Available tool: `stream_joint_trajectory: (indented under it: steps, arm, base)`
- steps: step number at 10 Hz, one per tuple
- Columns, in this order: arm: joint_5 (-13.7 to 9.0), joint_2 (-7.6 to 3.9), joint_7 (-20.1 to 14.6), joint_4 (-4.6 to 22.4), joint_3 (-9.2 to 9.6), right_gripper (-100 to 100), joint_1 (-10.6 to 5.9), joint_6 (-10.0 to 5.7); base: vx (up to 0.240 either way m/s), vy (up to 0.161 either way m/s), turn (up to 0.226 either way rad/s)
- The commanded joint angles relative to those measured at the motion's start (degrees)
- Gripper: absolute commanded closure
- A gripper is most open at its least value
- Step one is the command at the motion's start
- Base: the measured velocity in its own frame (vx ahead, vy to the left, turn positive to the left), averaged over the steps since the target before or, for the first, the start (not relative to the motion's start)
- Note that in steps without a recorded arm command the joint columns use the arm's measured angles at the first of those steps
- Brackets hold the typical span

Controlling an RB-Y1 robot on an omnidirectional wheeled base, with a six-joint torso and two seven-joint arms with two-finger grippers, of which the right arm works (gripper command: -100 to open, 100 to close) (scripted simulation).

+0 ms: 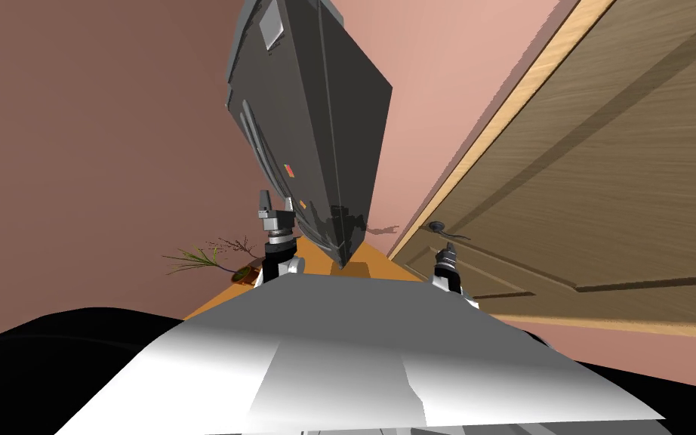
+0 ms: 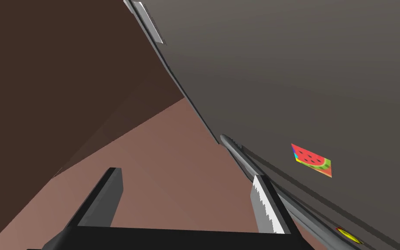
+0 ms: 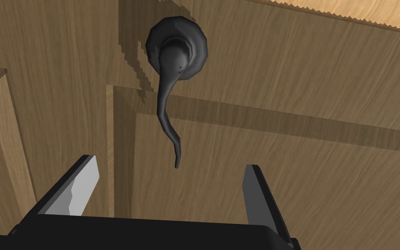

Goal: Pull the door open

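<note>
Pink walls meet in a corner where a tall dark grey appliance (image 1: 309, 128) fills the upper middle of the head view. A brown panelled wooden door (image 1: 603, 174) slants across the right of that frame. Its dark door handle (image 1: 445, 229) sits near the door's left edge there, just above the right arm's jaws.

In the right wrist view the handle's round base lies in the upper middle and the curved lever (image 3: 168, 113) runs down toward the gap. The right jaws stand wide open and empty, with the fingers (image 3: 80, 186) to either side of the lever's tip and apart from it.

The step in hand looks like the approach to the handle; the door appears shut. Next, I judge, the hand must advance until the lever lies between the fingers, close on it, press it down and then draw back.

The left jaws, also wide open and holding nothing, hang beside the appliance near a watermelon sticker (image 2: 311, 159).
</note>
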Motion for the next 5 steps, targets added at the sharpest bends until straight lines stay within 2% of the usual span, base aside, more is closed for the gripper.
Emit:
stream_joint_trajectory:
  steps: [1, 3, 5]
  arm:
    - [-0.05, -0.40, -0.35, 1.93, 0.04, -100, -0.72, -0.70]
    - [-0.61, -1.07, -0.60, 4.76, -0.43, -100, -1.63, -0.96]
    - [-0.74, -1.22, -0.66, 5.41, -0.53, -100, -1.84, -1.02]
  base:
    - [0.012, -0.014, 0.030]
    - [0.021, -0.022, 0.080]
    - [0.021, -0.023, 0.038]
